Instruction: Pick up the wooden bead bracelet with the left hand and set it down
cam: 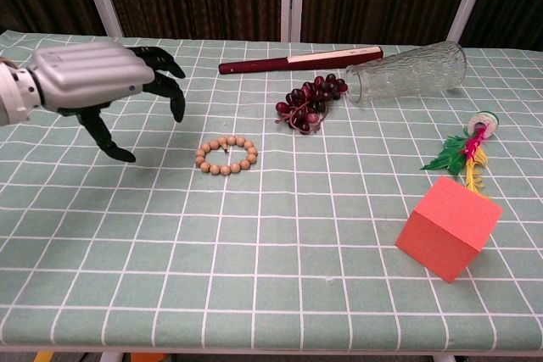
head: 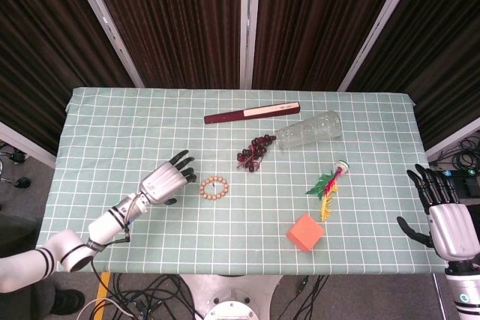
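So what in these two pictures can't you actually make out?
- Right hand: head view only, at the frame's corner; its wrist is cut off by the bottom edge. The chest view misses it.
- Left hand: the chest view's left edge cuts off its arm.
- Closed fan: any writing is too small to read.
- Feathered toy: too small to name with certainty.
- Bracelet: the fingers are near it; whether above or level is unclear.

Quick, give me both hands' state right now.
Left hand: open, holding nothing, beside the wooden bead bracelet.
Right hand: open, holding nothing, at the table's edge.
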Robot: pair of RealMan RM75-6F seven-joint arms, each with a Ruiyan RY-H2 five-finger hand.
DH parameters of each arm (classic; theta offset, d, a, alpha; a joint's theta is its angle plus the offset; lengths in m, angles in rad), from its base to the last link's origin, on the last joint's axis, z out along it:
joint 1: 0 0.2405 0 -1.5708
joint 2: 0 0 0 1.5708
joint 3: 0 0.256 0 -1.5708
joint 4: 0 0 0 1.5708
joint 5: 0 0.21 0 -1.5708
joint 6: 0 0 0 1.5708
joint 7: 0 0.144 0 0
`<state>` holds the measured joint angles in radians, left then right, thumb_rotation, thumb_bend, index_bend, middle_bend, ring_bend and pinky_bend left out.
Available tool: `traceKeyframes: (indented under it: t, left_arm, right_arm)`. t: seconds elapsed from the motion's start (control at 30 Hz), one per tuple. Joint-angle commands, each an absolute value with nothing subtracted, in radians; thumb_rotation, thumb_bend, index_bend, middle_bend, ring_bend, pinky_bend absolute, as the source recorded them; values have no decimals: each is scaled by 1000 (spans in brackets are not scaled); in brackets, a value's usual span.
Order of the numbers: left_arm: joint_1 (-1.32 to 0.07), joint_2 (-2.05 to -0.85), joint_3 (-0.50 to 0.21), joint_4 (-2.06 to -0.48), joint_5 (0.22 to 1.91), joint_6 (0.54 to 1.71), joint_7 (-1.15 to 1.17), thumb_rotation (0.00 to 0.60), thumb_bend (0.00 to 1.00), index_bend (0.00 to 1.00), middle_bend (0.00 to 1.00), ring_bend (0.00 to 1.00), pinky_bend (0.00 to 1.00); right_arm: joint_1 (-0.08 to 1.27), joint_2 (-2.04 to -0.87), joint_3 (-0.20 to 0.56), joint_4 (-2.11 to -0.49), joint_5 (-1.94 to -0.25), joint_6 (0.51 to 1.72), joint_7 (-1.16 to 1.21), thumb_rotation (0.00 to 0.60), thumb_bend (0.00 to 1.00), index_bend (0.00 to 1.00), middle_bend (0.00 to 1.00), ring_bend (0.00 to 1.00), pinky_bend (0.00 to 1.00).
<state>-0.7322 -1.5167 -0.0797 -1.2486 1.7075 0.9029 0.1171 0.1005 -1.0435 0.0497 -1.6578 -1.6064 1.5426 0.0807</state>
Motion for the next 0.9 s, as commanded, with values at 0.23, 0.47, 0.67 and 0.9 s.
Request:
traceKeyframes:
  t: [0.23,0.47,0.67,0.9]
  left_arm:
    - [-790,-1613,-64,-1219,1671,858,157,600,105,365,317,81,0]
    - [-816,-1660,-72,-1167,1633,851,126,600,180,407,375,87,0]
    - [-822,-1693,-62,-1121,1616,859,131,600,187,435,437,139,0]
    - [-820,-1734,-47,-1060,1612,892,131,600,187,475,489,182,0]
  right_arm:
    - [95,-1041,50,-1659,-1599,1541,79,600,169,0,0,0,0]
    - [87,-1040,50,-1653,-1596,1549,86,600,169,0,0,0,0]
    - [87,-1042,52,-1645,-1596,1549,94,600,168,0,0,0,0]
    - [89,-1049,53,-1632,-1589,1540,108,600,168,0,0,0,0]
